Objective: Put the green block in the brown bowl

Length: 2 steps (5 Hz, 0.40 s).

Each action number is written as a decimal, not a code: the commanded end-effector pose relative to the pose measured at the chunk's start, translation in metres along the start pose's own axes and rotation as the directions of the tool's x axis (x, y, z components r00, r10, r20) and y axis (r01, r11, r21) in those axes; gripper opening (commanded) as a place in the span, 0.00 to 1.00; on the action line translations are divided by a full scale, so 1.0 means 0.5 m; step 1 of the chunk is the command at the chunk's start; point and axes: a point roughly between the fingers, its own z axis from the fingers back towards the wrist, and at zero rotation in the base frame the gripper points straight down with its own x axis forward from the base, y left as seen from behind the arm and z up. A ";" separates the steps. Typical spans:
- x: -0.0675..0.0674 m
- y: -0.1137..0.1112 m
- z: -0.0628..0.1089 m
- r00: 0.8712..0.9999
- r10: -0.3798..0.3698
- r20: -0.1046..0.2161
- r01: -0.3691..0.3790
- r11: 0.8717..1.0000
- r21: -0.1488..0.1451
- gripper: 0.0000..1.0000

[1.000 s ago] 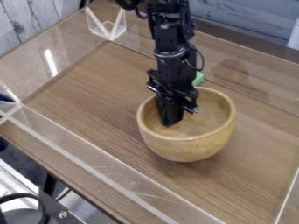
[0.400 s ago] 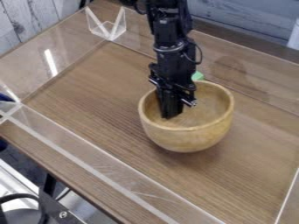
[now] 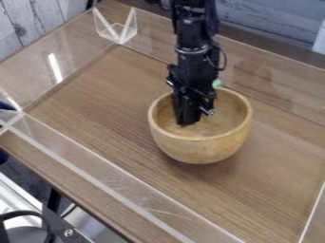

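Item: brown bowl [image 3: 200,136]. Round, thick-walled, wooden; stands on the tabletop [image 3: 89,104] right of centre, upright.

Item: end effector [image 3: 189,116]. Black, pointing straight down, its tips inside the bowl's hollow at the left, toward the near side. The dark fingers run together against the arm, so I cannot tell how far apart the jaws stand, but the block is not between them.

Item: green block [image 3: 218,84]. Only a small green patch shows, at the right side of the end effector, level with the bowl's far rim. It is mostly hidden, lying just behind the bowl, not gripped.

Item: clear stand [image 3: 116,26], far left, well apart from the bowl.

Step in hand, as judged: end effector down in the bowl, the block not yet picked up.

Next move calls for: a straight lift clear of the rim without nudging the bowl, then over to the block behind it to pick it up.
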 end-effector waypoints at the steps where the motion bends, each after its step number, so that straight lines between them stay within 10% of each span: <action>1: 0.006 -0.034 -0.024 0.999 -0.038 -0.027 0.038 0.999 -0.003 0.00; 2: 0.015 -0.060 -0.026 0.997 -0.068 -0.022 0.069 0.998 0.004 0.00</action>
